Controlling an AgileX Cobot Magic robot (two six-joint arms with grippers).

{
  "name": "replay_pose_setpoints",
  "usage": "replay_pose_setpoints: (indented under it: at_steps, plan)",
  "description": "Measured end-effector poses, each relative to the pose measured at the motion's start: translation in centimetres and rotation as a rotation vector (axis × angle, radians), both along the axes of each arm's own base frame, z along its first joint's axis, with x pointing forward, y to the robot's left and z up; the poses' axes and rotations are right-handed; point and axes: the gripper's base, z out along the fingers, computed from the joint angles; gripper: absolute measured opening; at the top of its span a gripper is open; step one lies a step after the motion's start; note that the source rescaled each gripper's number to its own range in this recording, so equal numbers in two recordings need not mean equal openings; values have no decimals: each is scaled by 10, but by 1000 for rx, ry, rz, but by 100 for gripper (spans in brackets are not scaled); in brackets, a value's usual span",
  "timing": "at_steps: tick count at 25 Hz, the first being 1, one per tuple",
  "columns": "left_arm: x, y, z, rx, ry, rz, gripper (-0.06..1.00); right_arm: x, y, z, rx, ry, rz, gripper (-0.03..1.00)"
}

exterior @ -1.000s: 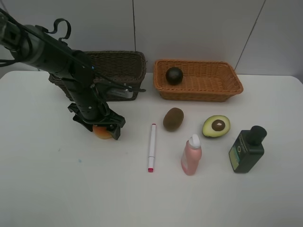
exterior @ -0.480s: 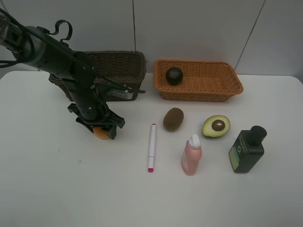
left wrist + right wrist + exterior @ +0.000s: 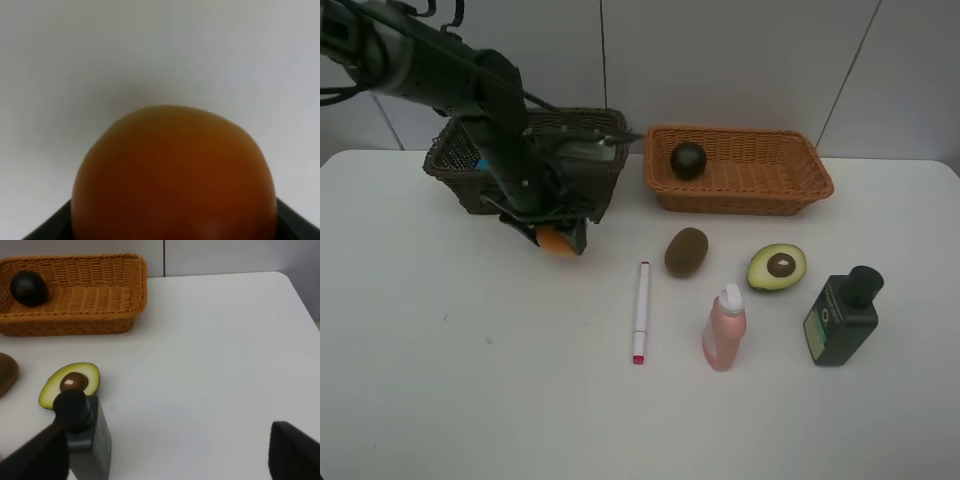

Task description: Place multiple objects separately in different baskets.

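Left gripper: The left gripper is squeezed shut on the round orange bun, with one black jaw on each side of it.
Bun: It sits in the jaws. In the left wrist view it fills the space between them. It looks lifted a little off the flat white table.
Way to go: The dark brown woven wicker basket is just behind the gripper, on the wall side. Its rim is higher than the bun. I think the bun must go up and over the near wall, then down inside.
Long side: The basket's long side runs across, right in front of the gripper. The bun is round, so it does not matter which way it turns.
Nearer arm: The left arm is right at this basket. The right gripper is far off on the other side, wide open and empty, above the dark green bottle with a black cap.
Surface: The table is smooth and bare under the gripper.
Room: The thin white marker with a red tip and the brown kiwi lie off to the gripper's right, well apart from it. Nothing blocks the way up.
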Motion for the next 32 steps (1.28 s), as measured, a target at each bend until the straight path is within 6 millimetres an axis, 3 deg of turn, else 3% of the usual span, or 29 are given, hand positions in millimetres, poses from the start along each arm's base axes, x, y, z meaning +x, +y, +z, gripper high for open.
replay_pose_setpoints:
  at_steps: [4, 11, 17, 21, 25, 32]
  plan:
    - [21, -31, 37, -105, -91, -19, 64, 0, 0, 0, 0, 0, 0, 100]
    - [52, -101, 63, -213, -238, -114, 64, 0, 0, 0, 0, 0, 0, 100]
    - [79, -136, 57, -281, -351, -137, 64, 0, 0, 0, 0, 0, 0, 100]
    - [89, -151, 39, -289, -424, -175, 65, 0, 0, 0, 0, 0, 0, 100]
    - [89, -157, 23, -270, -444, -218, 91, 0, 0, 0, 0, 0, 0, 100]
    - [87, -158, 21, -263, -432, -229, 98, 0, 0, 0, 0, 0, 0, 100]
